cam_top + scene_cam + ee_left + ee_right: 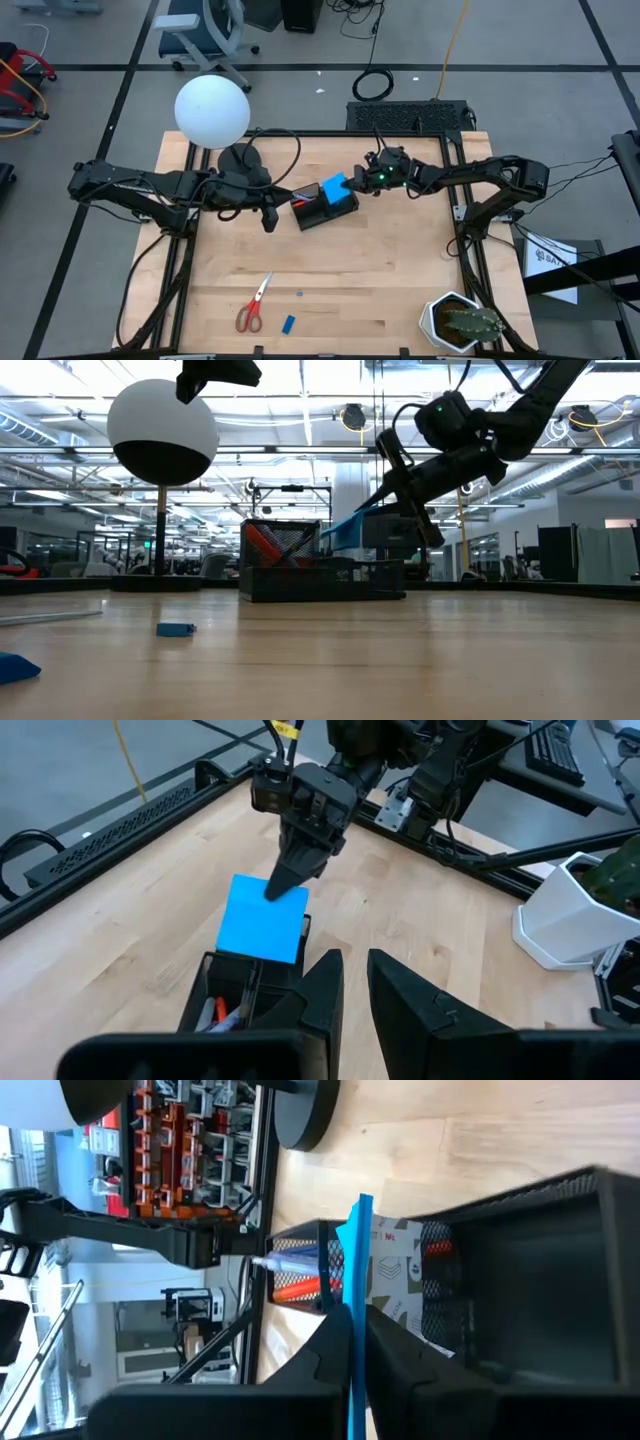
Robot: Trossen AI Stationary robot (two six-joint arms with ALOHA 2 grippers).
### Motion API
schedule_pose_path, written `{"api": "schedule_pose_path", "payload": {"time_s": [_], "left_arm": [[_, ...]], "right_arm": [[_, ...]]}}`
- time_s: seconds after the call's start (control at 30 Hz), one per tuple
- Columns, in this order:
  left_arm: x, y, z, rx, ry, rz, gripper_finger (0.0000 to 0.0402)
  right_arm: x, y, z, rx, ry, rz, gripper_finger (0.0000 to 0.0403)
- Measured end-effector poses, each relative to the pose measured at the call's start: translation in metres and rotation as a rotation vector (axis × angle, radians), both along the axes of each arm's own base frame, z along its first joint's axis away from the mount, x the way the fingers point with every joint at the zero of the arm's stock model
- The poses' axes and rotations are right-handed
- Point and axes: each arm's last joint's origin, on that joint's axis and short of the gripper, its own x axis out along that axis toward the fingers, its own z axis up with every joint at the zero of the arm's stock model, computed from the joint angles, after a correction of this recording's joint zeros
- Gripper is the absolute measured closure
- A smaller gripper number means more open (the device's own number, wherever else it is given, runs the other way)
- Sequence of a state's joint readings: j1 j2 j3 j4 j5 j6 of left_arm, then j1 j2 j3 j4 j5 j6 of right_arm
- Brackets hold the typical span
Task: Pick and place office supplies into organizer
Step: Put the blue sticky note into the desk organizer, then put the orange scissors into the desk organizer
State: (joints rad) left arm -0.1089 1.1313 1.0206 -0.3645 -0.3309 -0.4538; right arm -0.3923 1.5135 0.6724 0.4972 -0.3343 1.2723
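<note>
A big white ball lamp (212, 110) is standing at the far left of the table (380, 290). A cactus in a white pot (460, 322) is sitting at the near right corner.

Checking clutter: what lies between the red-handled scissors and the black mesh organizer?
Only bare wooden table in the high view: the red-handled scissors lie near the front edge, the black mesh organizer mid-table.

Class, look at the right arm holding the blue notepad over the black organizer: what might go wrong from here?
1. The right gripper pinches only an edge of the flat blue square notepad, so it might slip or tilt on release.
2. The black mesh desk organizer already holds orange and red items; the pad could snag on them.
3. The left gripper sits close, risking contact.
</note>
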Motion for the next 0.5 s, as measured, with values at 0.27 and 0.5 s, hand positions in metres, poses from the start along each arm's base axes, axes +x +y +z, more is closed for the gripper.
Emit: {"api": "schedule_pose_path", "payload": {"time_s": [0.27,0.5], "left_arm": [[0.0,0.0,0.0,0.0,0.0,0.0,0.0346],[0.0,0.0,0.0001,-0.003,-0.002,0.002,0.0346]], "right_arm": [[-0.0002,0.0001,-0.001,0.02,0.012,-0.026,0.0326],[-0.0004,0.0,-0.0013,0.022,0.016,-0.026,0.0261]]}}
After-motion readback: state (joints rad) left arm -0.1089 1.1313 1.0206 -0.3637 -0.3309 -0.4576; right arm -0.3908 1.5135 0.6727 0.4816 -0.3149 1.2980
